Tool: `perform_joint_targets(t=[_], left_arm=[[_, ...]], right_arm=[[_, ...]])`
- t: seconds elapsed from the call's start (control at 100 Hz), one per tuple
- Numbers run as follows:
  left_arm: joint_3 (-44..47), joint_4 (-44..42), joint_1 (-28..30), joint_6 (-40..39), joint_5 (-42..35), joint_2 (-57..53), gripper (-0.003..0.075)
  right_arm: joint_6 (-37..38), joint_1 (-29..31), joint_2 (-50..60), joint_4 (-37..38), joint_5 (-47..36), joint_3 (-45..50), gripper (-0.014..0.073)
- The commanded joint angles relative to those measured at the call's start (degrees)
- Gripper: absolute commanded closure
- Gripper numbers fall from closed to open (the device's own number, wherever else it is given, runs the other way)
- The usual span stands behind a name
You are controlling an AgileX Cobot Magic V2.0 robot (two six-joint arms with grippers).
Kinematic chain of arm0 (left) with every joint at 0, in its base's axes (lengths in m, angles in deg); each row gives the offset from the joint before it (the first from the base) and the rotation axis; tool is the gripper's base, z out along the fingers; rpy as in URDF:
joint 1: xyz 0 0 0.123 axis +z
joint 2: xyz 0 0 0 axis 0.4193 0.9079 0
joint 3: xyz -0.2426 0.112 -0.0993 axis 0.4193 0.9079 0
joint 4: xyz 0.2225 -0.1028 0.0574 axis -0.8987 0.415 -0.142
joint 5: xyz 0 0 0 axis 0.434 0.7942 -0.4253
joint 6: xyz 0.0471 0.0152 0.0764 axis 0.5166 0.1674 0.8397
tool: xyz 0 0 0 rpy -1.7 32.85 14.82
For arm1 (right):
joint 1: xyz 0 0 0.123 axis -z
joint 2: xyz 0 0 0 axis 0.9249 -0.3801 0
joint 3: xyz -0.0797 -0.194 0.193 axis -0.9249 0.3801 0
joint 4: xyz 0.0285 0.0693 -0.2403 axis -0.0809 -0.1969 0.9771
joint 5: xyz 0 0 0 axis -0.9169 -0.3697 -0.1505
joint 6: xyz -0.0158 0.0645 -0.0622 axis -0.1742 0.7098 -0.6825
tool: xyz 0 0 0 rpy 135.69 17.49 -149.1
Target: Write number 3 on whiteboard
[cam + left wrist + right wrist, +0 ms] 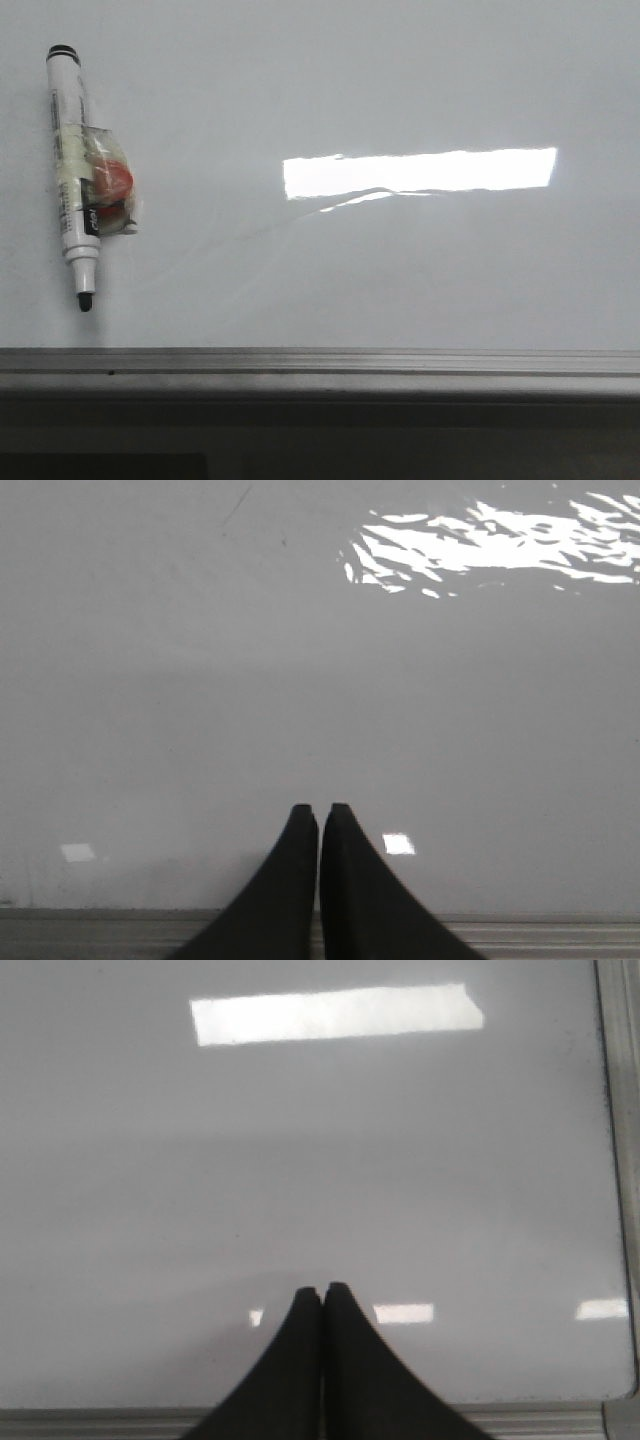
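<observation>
Fingertips on both arms are pressed together with nothing between them: your left gripper [319, 808] shows its two black tips meeting over bare board, and your right gripper [322, 1287] looks the same, its tips closed just inside the near edge rail [300, 1422]. Neither arm appears in the front view, so judge them as parked back at the near edge.

Your whiteboard [400, 270] carries no digit yet; the number 3 is not drawn anywhere you can see, only a faint curved scuff running toward the bright light reflection [420, 172]. The marker [75, 170] lies flat on the board's far left, cap off and black tip pointing toward you, with a taped bundle holding something red [112, 180] stuck to its barrel.

So you are at the very first step: fetching the pen. The left arm is the natural choice, since the marker sits on its side. You will need to spread those fingers first, come down over the barrel clear of the taped lump, and close across the narrow width, not along it. Expect the glossy surface to let the marker skid or roll if one finger lands early; the tape may also snag a pad
</observation>
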Motion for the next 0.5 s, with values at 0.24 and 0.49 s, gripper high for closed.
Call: perform_joint_targets(t=[0.24, 0.49], left_arm=[[1.9, -3.1, -0.5, 0.4, -3.0, -1.3, 0.0741], [1.9, -3.1, -0.5, 0.4, -3.5, -1.3, 0.0741]], right_arm=[[0.0, 0.0, 0.9, 1.4, -0.9, 1.4, 0.0658], [0.0, 0.0, 0.9, 4.5, -5.8, 1.4, 0.0658]])
